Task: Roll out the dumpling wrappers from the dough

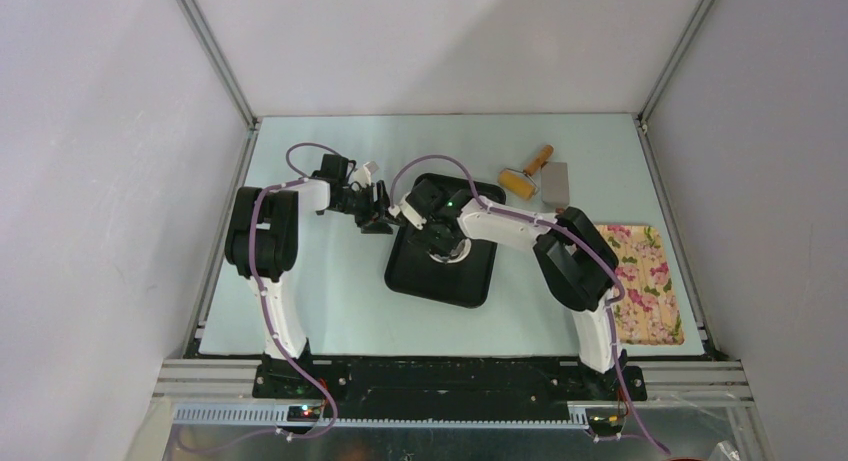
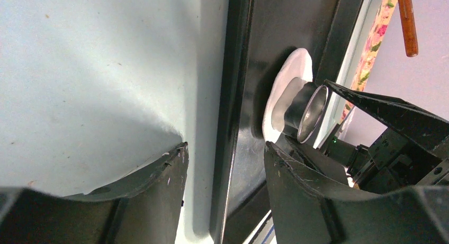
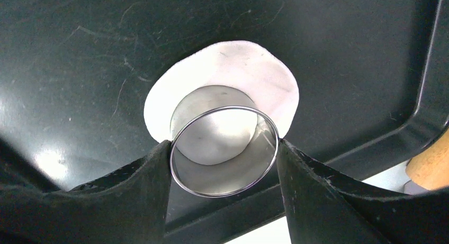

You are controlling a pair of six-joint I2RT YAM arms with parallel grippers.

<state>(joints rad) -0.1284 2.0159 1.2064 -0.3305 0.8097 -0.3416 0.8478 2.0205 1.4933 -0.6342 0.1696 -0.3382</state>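
Dough (image 3: 265,80): lies as flattened white disc on black tray (image 3: 79,53), straight below right fingers (image 3: 137,196). Clamped between those, at about half spread: round steel cup (image 3: 222,148), mouth up, base resting on disc's middle. Off to the side, left fingers (image 2: 153,180) parted astride tray's rim, closed on nothing. Nearer arm: right.

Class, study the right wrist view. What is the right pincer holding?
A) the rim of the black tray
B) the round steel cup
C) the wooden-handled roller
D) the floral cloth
B: the right pincer has a finger pressed on each side of the round steel cup, which stands on the flattened dough in the black tray.
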